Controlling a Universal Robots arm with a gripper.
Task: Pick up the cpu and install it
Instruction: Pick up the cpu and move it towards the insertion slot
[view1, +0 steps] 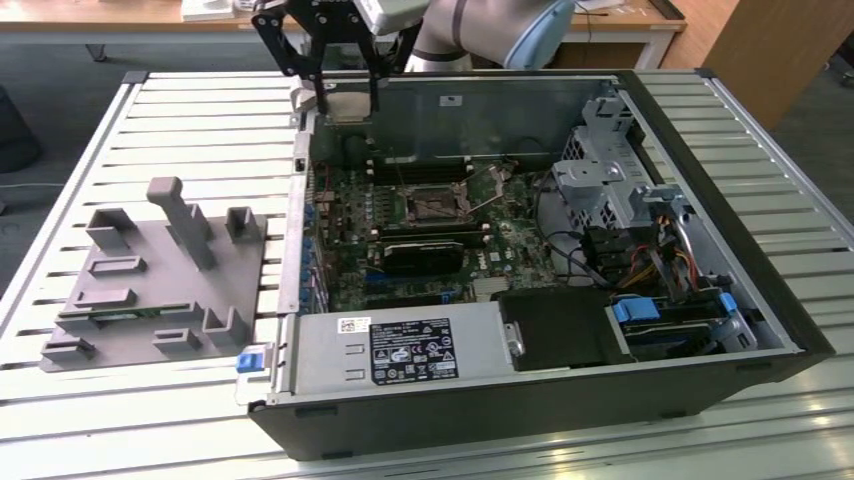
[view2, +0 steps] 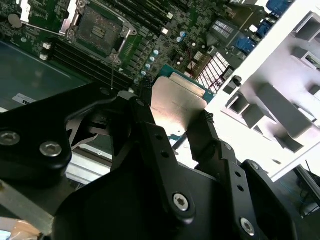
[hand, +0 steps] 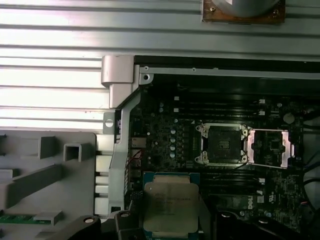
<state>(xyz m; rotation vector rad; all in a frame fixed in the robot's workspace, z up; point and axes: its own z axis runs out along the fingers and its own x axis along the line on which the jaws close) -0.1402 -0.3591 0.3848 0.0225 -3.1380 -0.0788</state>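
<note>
Claw (view1: 346, 92): pinching the cpu (view1: 344, 103) by two opposite edges. The cpu is held above the far corner of the open computer case (view1: 561, 410), at the exterior view's left. The motherboard socket (view1: 434, 208) stands open, well apart.

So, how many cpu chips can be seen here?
1: the cpu is held in the gripper, near a corner of the open computer case. The motherboard socket looks empty.
</note>
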